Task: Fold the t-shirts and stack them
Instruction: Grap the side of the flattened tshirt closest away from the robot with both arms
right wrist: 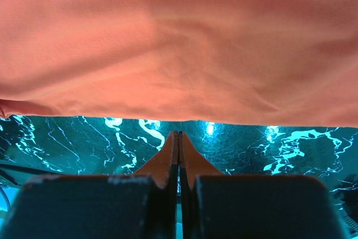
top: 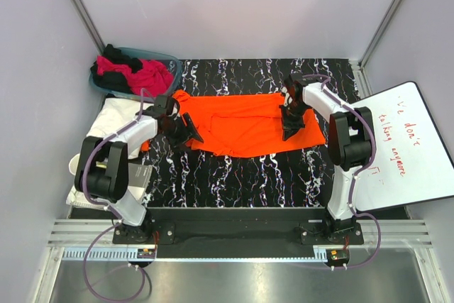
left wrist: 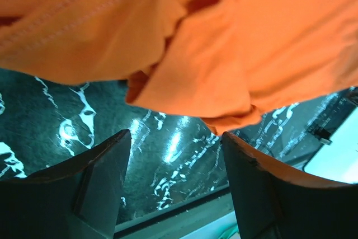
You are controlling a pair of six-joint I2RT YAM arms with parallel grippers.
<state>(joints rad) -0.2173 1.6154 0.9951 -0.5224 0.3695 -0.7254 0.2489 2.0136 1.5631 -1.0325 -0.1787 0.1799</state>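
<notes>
I am on the folding step: the orange t-shirt (top: 248, 124) lies stretched across the middle of the desk (top: 234, 175). My left claw (top: 190, 133) stands wide and empty at its bunched left edge. My right claw (top: 291, 130) is pressed closed at the right hem; I cannot tell whether it pinches cloth. Next, I judge, both edges need gripping to fold across.

White t-shirt (top: 117, 113) partly hidden under left arm (top: 133, 133).
</notes>
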